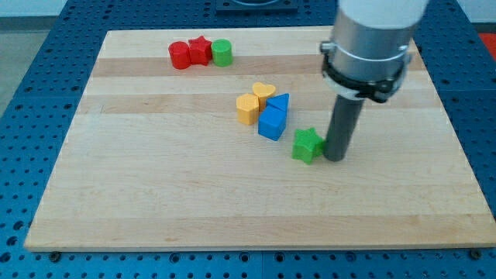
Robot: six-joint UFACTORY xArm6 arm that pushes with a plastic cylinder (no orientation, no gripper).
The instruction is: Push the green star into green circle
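The green star [307, 145] lies right of the board's middle. My tip [335, 159] stands just to the star's right, touching or almost touching it. The green circle [222, 53] sits near the view's top left, at the right end of a row with a red star [201, 50] and a red round block [180, 56].
A cluster lies between the star and the circle: a yellow heart [263, 92], a yellow block [247, 109], a blue triangle [279, 102] and a blue cube [272, 122]. The wooden board [155, 194] ends near all view edges.
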